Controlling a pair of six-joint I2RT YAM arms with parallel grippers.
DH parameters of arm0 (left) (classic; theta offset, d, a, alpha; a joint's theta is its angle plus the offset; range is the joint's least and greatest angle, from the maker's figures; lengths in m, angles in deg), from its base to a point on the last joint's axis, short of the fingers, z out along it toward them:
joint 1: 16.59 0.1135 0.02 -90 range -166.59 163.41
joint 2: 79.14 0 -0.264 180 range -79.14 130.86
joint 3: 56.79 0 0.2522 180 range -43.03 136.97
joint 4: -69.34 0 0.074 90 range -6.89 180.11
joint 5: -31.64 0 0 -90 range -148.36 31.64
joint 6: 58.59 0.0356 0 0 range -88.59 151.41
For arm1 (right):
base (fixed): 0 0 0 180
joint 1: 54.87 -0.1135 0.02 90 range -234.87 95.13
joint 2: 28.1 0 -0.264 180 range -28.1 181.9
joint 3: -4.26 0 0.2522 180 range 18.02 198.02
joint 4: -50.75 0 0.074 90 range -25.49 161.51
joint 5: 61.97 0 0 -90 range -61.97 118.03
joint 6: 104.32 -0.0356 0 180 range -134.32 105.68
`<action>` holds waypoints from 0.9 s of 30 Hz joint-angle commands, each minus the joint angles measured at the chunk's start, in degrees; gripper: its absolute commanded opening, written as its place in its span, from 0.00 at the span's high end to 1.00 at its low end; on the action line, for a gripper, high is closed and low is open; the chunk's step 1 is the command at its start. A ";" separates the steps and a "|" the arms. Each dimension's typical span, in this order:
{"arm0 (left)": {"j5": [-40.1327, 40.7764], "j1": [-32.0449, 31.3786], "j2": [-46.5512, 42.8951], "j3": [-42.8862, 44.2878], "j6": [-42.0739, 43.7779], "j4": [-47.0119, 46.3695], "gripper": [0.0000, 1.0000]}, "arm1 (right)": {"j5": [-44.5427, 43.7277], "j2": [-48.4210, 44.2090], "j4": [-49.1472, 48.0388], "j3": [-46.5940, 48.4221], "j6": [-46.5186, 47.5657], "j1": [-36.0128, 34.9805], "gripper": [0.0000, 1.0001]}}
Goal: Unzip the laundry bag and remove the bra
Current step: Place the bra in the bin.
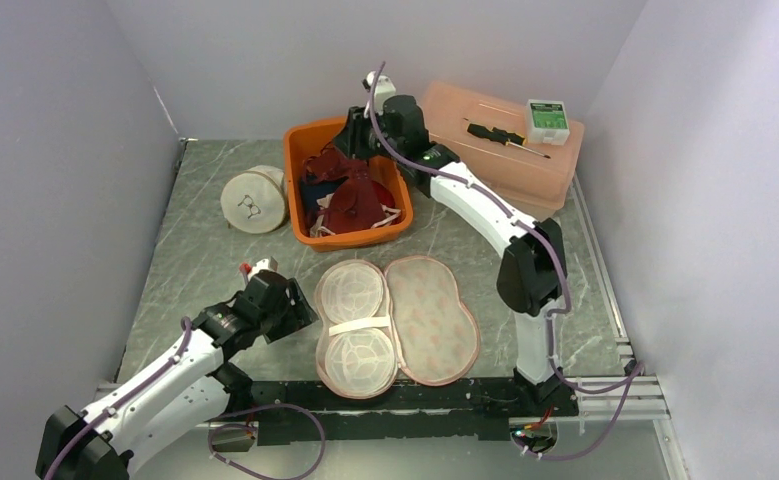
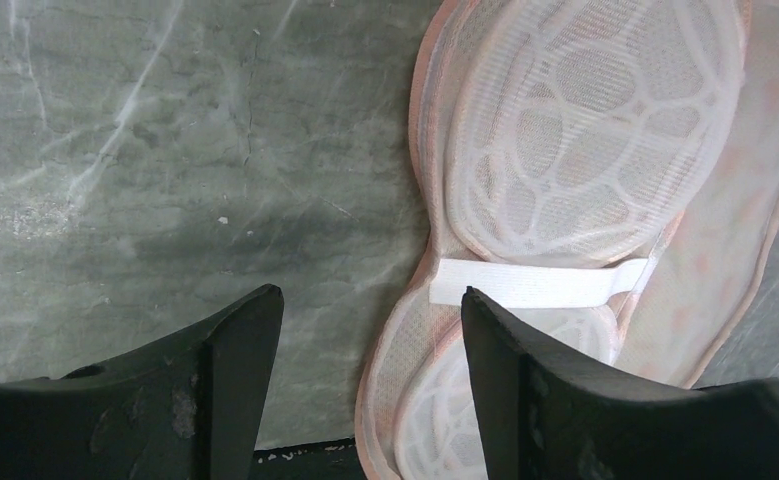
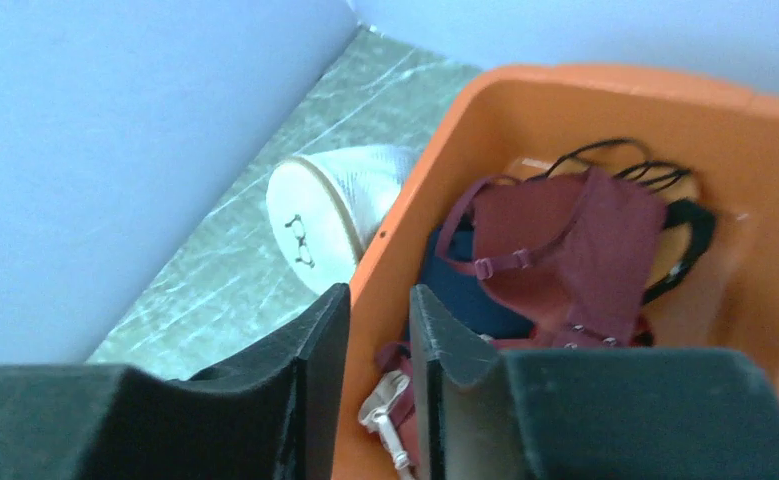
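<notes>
The pink-edged mesh laundry bag [image 1: 395, 320] lies unzipped and spread flat on the table, its white cage halves showing; nothing lies in it. In the left wrist view the laundry bag [image 2: 585, 130] has a white strap [image 2: 535, 283] across its waist. My left gripper [image 1: 300, 310] is open at the bag's left edge, and the edge lies between the left gripper's [image 2: 370, 300] fingers. A maroon bra [image 1: 353, 205] lies in the orange bin [image 1: 365, 240]. My right gripper [image 1: 350, 150] hovers over the bin's far rim, narrowly open and empty. The right wrist view shows the right gripper [image 3: 378, 295], the bra [image 3: 575, 250] and the bin [image 3: 605, 85].
A white round mesh bag [image 1: 253, 200] lies left of the bin; it also shows in the right wrist view [image 3: 335, 205]. A pink lidded box [image 1: 505, 165] stands at the back right, with a screwdriver [image 1: 505, 135] and a small green-and-white box [image 1: 547, 120] on it. Walls enclose the table.
</notes>
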 commanded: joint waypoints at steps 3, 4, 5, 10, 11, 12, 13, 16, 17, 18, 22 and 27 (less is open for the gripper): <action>0.70 -0.19 -0.42 2.38 0.73 -0.34 0.29 | 7.69 8.85 0.81 -0.96 -7.63 2.77 0.74; 0.57 -0.19 -0.60 2.26 0.56 -0.29 0.29 | 7.31 9.39 0.33 -1.75 -7.78 3.08 0.74; 0.45 -0.17 -0.77 2.07 0.40 -0.41 0.29 | 7.03 9.82 0.12 -2.37 -7.83 3.24 0.75; 0.14 -0.18 -0.79 1.33 0.12 -0.99 0.29 | 6.93 12.00 -0.25 -3.81 -7.16 3.67 0.76; 0.15 -0.19 -0.63 1.36 0.17 -1.09 0.29 | 6.60 12.74 0.69 -3.19 -6.78 3.69 0.77; 0.10 -0.19 -0.45 1.39 0.28 -1.12 0.29 | 5.98 13.37 2.11 -2.56 -6.56 3.75 0.77; 0.10 -0.19 -0.25 1.51 0.31 -1.12 0.29 | 5.86 14.00 2.98 -2.01 -6.44 3.77 0.78; 0.30 -0.19 0.19 1.85 0.73 -0.93 0.29 | 5.68 13.28 2.64 -2.94 -6.34 3.95 0.76; 0.48 -0.19 0.26 1.88 0.56 -0.76 0.29 | 5.45 12.09 1.99 -3.90 -6.32 3.92 0.71; 0.66 -0.19 0.29 1.90 0.42 -0.73 0.29 | 5.27 10.67 1.30 -4.81 -6.19 3.88 0.66; 1.01 -0.19 0.26 1.93 0.39 -0.81 0.29 | 1.12 1.95 0.80 -7.84 -3.25 2.91 0.45; 0.48 -0.18 0.42 1.30 0.59 -2.97 0.28 | -6.48 -13.27 -1.45 -17.38 -0.88 -0.27 0.35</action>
